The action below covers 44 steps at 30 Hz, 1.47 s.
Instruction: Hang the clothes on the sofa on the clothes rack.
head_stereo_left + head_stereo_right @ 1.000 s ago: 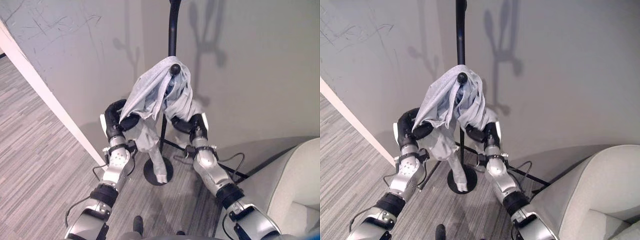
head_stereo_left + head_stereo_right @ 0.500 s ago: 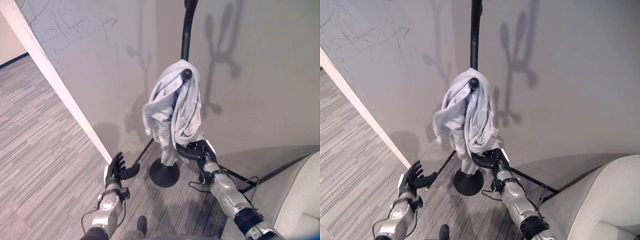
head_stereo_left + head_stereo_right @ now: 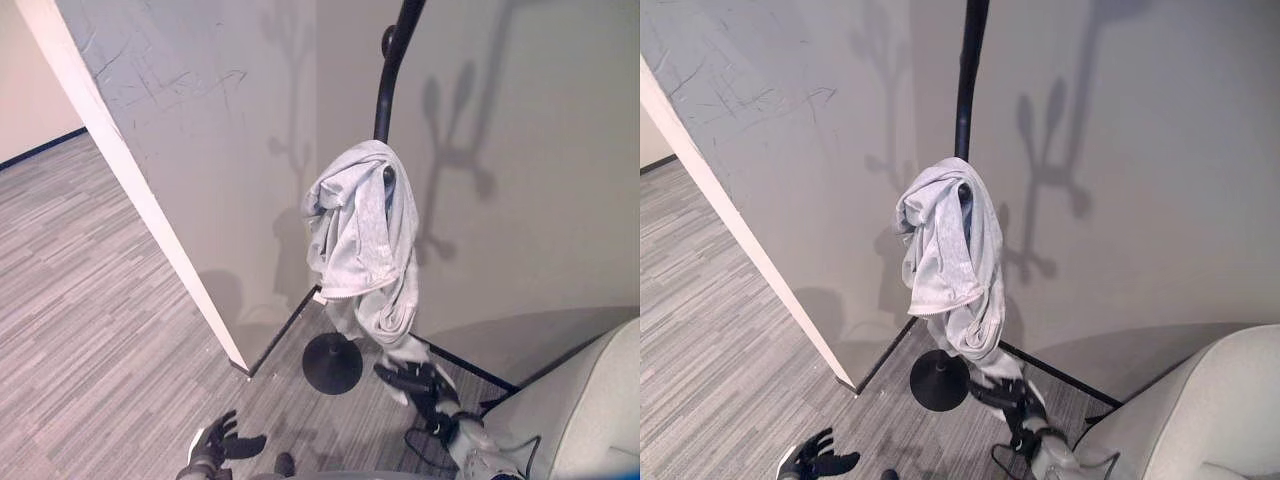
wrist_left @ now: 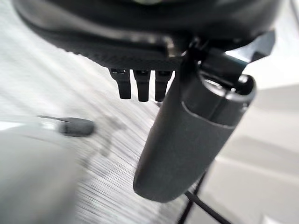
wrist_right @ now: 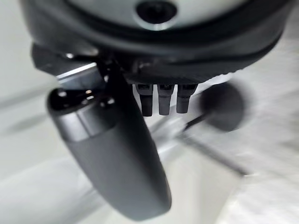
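Left eye view: the garment [image 3: 362,240] hangs draped over the rack [image 3: 390,90] peg, its length running down the pole, above and nearest the right hand [image 3: 415,382], which is open and empty like the low left hand [image 3: 218,440].

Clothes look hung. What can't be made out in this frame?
- Hook under the grey garment: covered by the cloth except for its tip, both eye views.
- Clothes rack top: cut off by the upper edge.
- Sofa: cut off at the corner, so its seat is unseen.
- Floor in both wrist views: blurred.
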{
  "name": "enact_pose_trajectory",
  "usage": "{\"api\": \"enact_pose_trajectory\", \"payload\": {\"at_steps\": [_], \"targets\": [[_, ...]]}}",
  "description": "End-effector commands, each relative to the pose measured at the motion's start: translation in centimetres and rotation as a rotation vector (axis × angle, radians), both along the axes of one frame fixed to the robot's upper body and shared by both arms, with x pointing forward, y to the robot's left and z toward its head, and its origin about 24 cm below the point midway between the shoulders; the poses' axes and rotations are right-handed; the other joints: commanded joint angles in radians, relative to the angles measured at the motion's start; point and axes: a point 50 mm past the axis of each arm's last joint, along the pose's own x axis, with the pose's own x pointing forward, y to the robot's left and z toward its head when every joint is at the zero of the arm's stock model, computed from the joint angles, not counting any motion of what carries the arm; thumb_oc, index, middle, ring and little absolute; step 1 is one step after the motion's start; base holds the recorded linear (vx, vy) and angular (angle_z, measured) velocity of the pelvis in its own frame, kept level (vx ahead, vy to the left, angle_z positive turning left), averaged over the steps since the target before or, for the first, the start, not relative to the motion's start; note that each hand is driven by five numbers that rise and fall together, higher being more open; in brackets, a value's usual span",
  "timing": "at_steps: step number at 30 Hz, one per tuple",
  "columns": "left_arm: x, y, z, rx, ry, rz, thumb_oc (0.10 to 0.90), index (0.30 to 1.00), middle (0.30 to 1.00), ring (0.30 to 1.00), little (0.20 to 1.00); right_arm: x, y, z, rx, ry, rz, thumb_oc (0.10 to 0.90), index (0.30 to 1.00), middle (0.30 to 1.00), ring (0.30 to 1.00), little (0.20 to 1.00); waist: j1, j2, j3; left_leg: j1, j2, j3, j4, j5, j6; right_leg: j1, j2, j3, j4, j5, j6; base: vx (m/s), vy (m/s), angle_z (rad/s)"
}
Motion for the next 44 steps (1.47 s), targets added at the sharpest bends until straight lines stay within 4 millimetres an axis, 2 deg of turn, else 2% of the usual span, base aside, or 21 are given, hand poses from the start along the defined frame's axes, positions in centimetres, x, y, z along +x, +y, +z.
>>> {"api": "enact_pose_trajectory", "payload": {"at_steps": [1, 6, 7, 9, 13, 16, 18, 19, 20, 21, 22, 24, 27, 28, 31, 32, 33, 36, 37, 41, 44], "targets": [[2.4, 1.7, 0.8, 0.068, -0.059, -0.003, 0.8, 0.9, 0.9, 0.9, 0.9, 0.7, 0.8, 0.7, 0.045, -0.068, -0.011, 0.8, 0.9, 0.9, 0.9, 0.9, 0.03, -0.035, 0.01, 0.022, 0.062, -0.026, 0.007, -0.075, -0.033, -0.032, -0.098, -0.021, 0.01, 0.079, 0.078, 0.0, 0.0, 0.0], [2.2, 1.8, 0.8, 0.08, -0.057, 0.051, 0.8, 0.9, 0.9, 0.9, 0.9, 2.7, 1.4, 2.1, 0.043, -0.161, 0.009, 0.8, 0.9, 0.9, 0.9, 0.9, 0.035, -0.039, 0.007, 0.023, 0.063, -0.028, 0.007, -0.074, -0.033, -0.031, -0.098, -0.023, 0.01, 0.078, 0.076, 0.0, 0.0, 0.0], [2.8, 1.9, 1.0, 0.084, -0.094, 0.09, 0.8, 0.9, 0.9, 0.9, 0.9, 4.0, 1.7, 3.4, 0.098, -0.248, -0.009, 0.8, 0.9, 0.9, 0.9, 0.9, 0.037, -0.041, 0.007, 0.021, 0.062, -0.03, 0.007, -0.073, -0.032, -0.033, -0.097, -0.022, 0.011, 0.078, 0.075, 0.0, 0.0, 0.0], [3.1, 2.1, 1.1, 0.085, -0.119, 0.14, 0.8, 0.9, 0.9, 0.9, 0.9, 4.8, 1.9, 4.5, 0.235, -0.324, -0.103, 0.8, 0.9, 0.9, 0.9, 0.9, 0.036, -0.041, 0.008, 0.02, 0.062, -0.029, 0.007, -0.071, -0.031, -0.037, -0.097, -0.022, 0.014, 0.08, 0.075, 0.0, 0.0, 0.0], [3.0, 1.9, 1.1, 0.082, -0.125, 0.141, 0.8, 0.9, 0.9, 0.9, 0.9, 4.3, 2.0, 4.4, 0.429, -0.374, -0.325, 0.8, 0.9, 0.9, 0.9, 0.9, 0.035, -0.036, 0.008, 0.022, 0.06, -0.035, 0.007, -0.073, -0.028, -0.033, -0.098, -0.029, 0.02, 0.076, 0.078, 0.0, 0.0, 0.0], [2.0, 1.7, 0.8, 0.085, -0.089, 0.136, 0.8, 0.9, 0.9, 0.9, 0.9, 4.6, 1.1, 5.5, 0.318, -0.428, -0.257, 0.8, 0.9, 0.9, 0.9, 0.9, 0.033, -0.038, 0.004, 0.023, 0.06, -0.035, 0.007, -0.074, -0.029, -0.035, -0.1, -0.031, 0.023, 0.074, 0.079, 0.0, 0.0, 0.0], [1.4, 1.5, 0.6, 0.076, -0.067, 0.141, 0.8, 0.9, 0.9, 0.9, 0.9, 5.2, 0.8, 7.0, 0.276, -0.513, -0.208, 0.8, 0.9, 0.9, 0.9, 0.9, 0.027, -0.038, 0.002, 0.025, 0.06, -0.034, 0.007, -0.075, -0.028, -0.035, -0.1, -0.03, 0.024, 0.074, 0.079, 0.0, 0.0, 0.0], [1.4, 1.5, 0.6, 0.076, -0.066, 0.141, 0.8, 0.9, 0.9, 0.9, 0.9, 5.2, 0.8, 7.0, 0.276, -0.513, -0.208, 0.8, 0.9, 0.9, 0.9, 0.9, 0.027, -0.038, 0.002, 0.025, 0.061, -0.034, 0.007, -0.075, -0.028, -0.034, -0.1, -0.03, 0.024, 0.074, 0.079, 0.0, 0.0, 0.0], [1.0, 1.2, 0.4, 0.069, -0.049, 0.137, 0.8, 0.9, 0.9, 0.9, 0.9, 5.9, 0.4, 8.5, 0.271, -0.595, -0.209, 0.8, 0.9, 0.9, 0.9, 0.9, 0.023, -0.037, 0.0, 0.027, 0.06, -0.035, 0.007, -0.077, -0.027, -0.033, -0.101, -0.031, 0.024, 0.074, 0.078, 0.0, 0.0, 0.0], [1.0, 1.2, 0.4, 0.069, -0.049, 0.137, 0.8, 0.9, 0.9, 0.9, 0.9, 5.8, 0.4, 8.5, 0.271, -0.594, -0.209, 0.8, 0.9, 0.9, 0.9, 0.9, 0.023, -0.037, 0.0, 0.027, 0.06, -0.035, 0.007, -0.077, -0.027, -0.033, -0.101, -0.031, 0.024, 0.074, 0.078, 0.0, 0.0, 0.0], [0.9, 0.9, 0.3, 0.066, -0.045, 0.13, 0.8, 0.9, 0.9, 0.9, 0.9, 6.6, 0.4, 9.9, 0.27, -0.67, -0.211, 0.8, 0.9, 0.9, 0.9, 0.9, 0.02, -0.034, -0.001, 0.028, 0.059, -0.037, 0.007, -0.077, -0.025, -0.034, -0.1, -0.032, 0.027, 0.072, 0.078, 0.0, 0.0, 0.0], [0.9, 0.9, 0.3, 0.069, -0.044, 0.125, 0.8, 0.9, 0.9, 0.9, 0.9, 6.7, 0.3, 10.2, 0.263, -0.686, -0.209, 0.8, 0.9, 0.9, 0.9, 0.9, 0.02, -0.034, -0.001, 0.028, 0.059, -0.038, 0.007, -0.076, -0.025, -0.034, -0.1, -0.032, 0.028, 0.071, 0.078, 0.0, 0.0, 0.0], [0.8, 0.8, 0.2, 0.067, -0.038, 0.123, 0.8, 0.9, 0.9, 0.9, 0.9, 6.2, -0.1, 8.8, 0.229, -0.617, -0.246, 0.8, 0.9, 0.9, 0.9, 0.9, 0.017, -0.035, -0.001, 0.027, 0.059, -0.043, 0.007, -0.077, -0.025, -0.034, -0.1, -0.035, 0.032, 0.07, 0.077, 0.0, 0.0, 0.0], [0.6, 0.8, 0.2, 0.05, -0.032, 0.156, 0.8, 0.9, 0.9, 0.9, 0.9, 4.7, -0.4, 6.4, 0.225, -0.496, -0.308, 0.8, 0.9, 0.9, 0.9, 0.9, 0.013, -0.034, -0.001, 0.027, 0.058, -0.045, 0.007, -0.078, -0.025, -0.032, -0.1, -0.038, 0.032, 0.069, 0.076, 0.0, 0.0, 0.0], [0.2, 0.7, 0.0, 0.029, -0.024, 0.195, 0.8, 0.9, 0.9, 0.9, 0.9, 3.1, -0.4, 4.1, 0.219, -0.37, -0.369, 0.8, 0.9, 0.9, 0.9, 0.9, 0.011, -0.034, -0.001, 0.029, 0.058, -0.048, 0.007, -0.079, -0.025, -0.03, -0.099, -0.039, 0.031, 0.068, 0.075, 0.01, 0.003, 0.02], [-0.2, 0.4, -0.1, 0.011, -0.012, 0.213, 0.8, 0.9, 0.9, 0.9, 0.9, 2.1, -0.2, 3.0, 0.217, -0.307, -0.404, 0.8, 0.9, 0.9, 0.9, 0.9, 0.01, -0.032, -0.002, 0.029, 0.058, -0.049, 0.007, -0.08, -0.025, -0.03, -0.099, -0.039, 0.03, 0.067, 0.074, 0.03, 0.011, 0.06], [-0.7, 0.1, -0.3, -0.017, 0.01, 0.252, 0.8, 0.9, 0.9, 0.9, 0.9, -0.2, 0.2, 0.8, 0.196, -0.146, -0.45, 0.8, 0.9, 0.9, 0.9, 0.9, 0.009, -0.031, -0.004, 0.03, 0.058, -0.05, 0.007, -0.079, -0.026, -0.028, -0.098, -0.041, 0.031, 0.066, 0.072, 0.02, 0.01, 0.05], [-0.8, -0.3, -0.5, -0.038, 0.013, 0.279, 0.8, 0.9, 0.9, 0.9, 0.9, -2.4, 0.4, -1.2, 0.135, 0.034, -0.478, 0.8, 0.9, 0.9, 0.9, 0.9, 0.011, -0.031, -0.003, 0.03, 0.058, -0.05, 0.007, -0.08, -0.027, -0.027, -0.098, -0.042, 0.032, 0.066, 0.071, 0.01, -0.001, 0.03], [-0.6, -0.1, -0.4, -0.034, 0.008, 0.308, 0.8, 0.9, 0.9, 0.9, 0.9, -5.1, 0.6, -3.0, 0.097, 0.242, -0.515, 0.8, 0.9, 0.9, 0.9, 0.9, 0.02, -0.031, -0.004, 0.031, 0.058, -0.053, 0.007, -0.083, -0.028, -0.024, -0.097, -0.043, 0.029, 0.066, 0.069, 0.0, 0.0, 0.0], [0.1, 0.6, -0.2, -0.004, 0.006, 0.3, 0.8, 0.9, 0.9, 0.9, 0.9, -8.6, 0.8, -4.3, 0.088, 0.493, -0.614, 0.8, 0.9, 0.9, 0.9, 0.9, 0.039, -0.032, -0.008, 0.031, 0.058, -0.067, 0.007, -0.083, -0.03, -0.01, -0.096, -0.058, 0.022, 0.063, 0.065, 0.03, -0.013, 0.07], [0.3, 0.4, -0.2, -0.006, 0.019, 0.275, 0.8, 0.9, 0.9, 0.9, 0.9, -9.7, 0.3, -4.4, 0.064, 0.566, -0.661, 0.8, 0.9, 0.9, 0.9, 0.9, 0.045, -0.032, -0.011, 0.03, 0.057, -0.075, 0.007, -0.083, -0.03, -0.004, -0.094, -0.066, 0.019, 0.061, 0.065, 0.03, -0.01, 0.06]]}}
